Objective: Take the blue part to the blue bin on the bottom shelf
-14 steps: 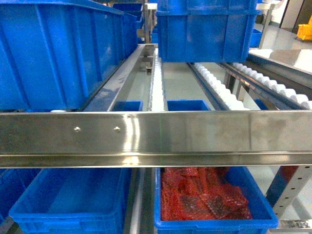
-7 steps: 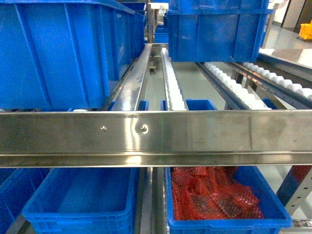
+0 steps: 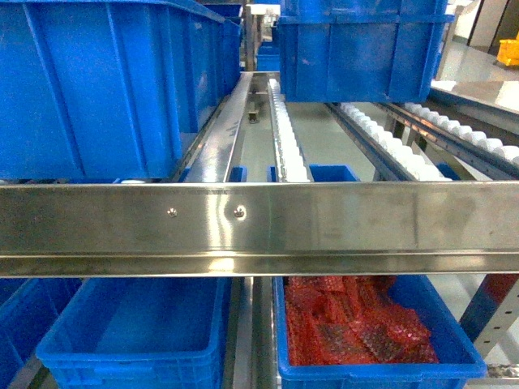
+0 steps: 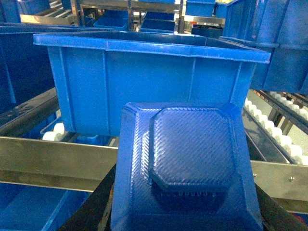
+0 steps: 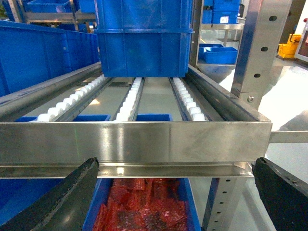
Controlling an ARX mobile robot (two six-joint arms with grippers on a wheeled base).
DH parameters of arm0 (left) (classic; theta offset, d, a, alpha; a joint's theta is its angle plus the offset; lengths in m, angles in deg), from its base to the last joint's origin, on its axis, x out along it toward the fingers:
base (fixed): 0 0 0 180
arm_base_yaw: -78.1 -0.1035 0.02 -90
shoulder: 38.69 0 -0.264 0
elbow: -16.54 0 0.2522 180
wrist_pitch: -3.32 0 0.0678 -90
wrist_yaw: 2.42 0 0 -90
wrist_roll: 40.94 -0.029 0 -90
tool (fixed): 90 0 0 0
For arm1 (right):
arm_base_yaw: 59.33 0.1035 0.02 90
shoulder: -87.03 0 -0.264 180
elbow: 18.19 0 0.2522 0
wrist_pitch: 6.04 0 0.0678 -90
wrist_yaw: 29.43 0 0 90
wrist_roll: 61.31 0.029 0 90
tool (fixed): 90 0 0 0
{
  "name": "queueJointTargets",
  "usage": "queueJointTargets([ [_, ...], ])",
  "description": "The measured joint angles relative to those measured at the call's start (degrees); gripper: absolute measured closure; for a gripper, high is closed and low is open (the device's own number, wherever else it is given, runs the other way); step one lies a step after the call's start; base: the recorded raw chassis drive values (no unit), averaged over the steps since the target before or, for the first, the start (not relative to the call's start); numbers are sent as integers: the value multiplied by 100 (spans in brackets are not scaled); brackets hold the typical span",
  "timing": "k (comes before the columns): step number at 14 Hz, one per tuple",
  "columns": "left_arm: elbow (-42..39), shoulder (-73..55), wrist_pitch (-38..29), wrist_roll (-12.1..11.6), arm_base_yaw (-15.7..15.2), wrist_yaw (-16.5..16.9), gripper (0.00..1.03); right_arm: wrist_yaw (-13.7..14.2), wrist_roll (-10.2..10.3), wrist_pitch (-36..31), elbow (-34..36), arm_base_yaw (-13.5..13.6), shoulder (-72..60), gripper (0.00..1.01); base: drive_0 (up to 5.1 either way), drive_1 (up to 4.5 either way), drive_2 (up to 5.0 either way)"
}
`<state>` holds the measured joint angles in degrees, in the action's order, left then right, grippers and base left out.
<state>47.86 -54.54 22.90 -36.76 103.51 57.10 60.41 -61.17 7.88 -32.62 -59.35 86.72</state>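
Your left gripper has its jaws clamped on the blue part, held before a steel rail. Your right gripper has its jaws apart above the red-filled bin.

Below the steel front rail, an empty blue bin sits beside a bin of red bags.

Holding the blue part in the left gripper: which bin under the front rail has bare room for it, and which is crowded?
The lower left bin, below the front rail and left of the central divider rail, shows a bare floor. The lower right bin is crowded with red parts. The blue part fills the left gripper's view; the right gripper hangs open.
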Motion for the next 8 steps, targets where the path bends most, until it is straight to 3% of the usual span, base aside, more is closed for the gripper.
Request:
queueJointTargets([
  [8, 0, 0, 13, 0, 0, 2, 60, 17, -2, 13, 0, 0, 0, 3, -503, 243, 243],
])
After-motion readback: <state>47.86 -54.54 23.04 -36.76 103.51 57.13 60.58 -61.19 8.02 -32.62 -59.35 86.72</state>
